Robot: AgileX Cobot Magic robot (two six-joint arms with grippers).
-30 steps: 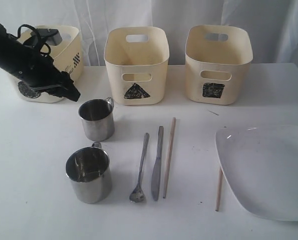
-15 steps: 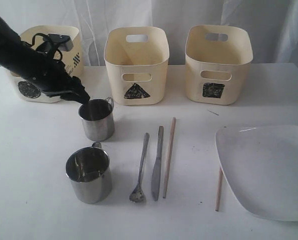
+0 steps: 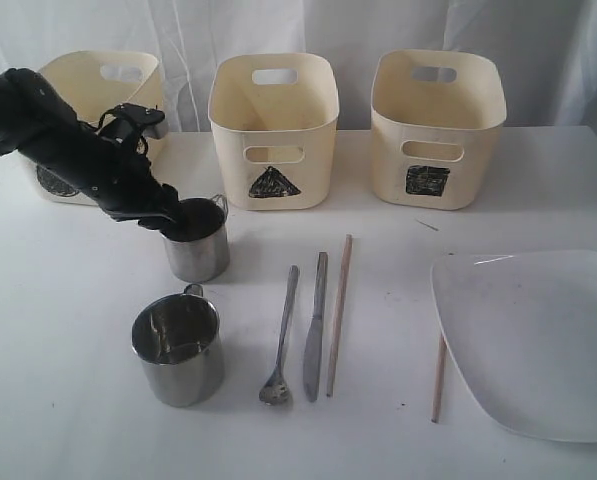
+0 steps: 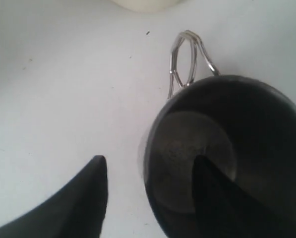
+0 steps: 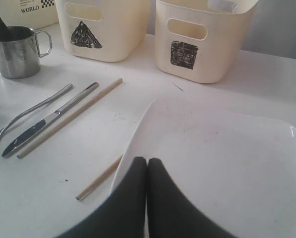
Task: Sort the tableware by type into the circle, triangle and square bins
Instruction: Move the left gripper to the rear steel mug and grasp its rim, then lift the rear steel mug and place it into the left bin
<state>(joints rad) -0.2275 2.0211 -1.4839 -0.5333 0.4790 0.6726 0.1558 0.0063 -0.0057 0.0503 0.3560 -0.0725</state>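
Exterior view: my left gripper (image 3: 181, 218) dips into the upright steel mug (image 3: 200, 250) standing toward the far left corner of the desk (image 3: 68, 320), its wire handle turned to the far right. Left wrist view: my fingers (image 4: 83, 198) are apart, one inside the mug, one outside, straddling its wall without clamping. Right wrist view: my right gripper (image 5: 147, 163), fingers pressed together, hangs over the large white squarish plate (image 5: 227, 148) at the right edge.
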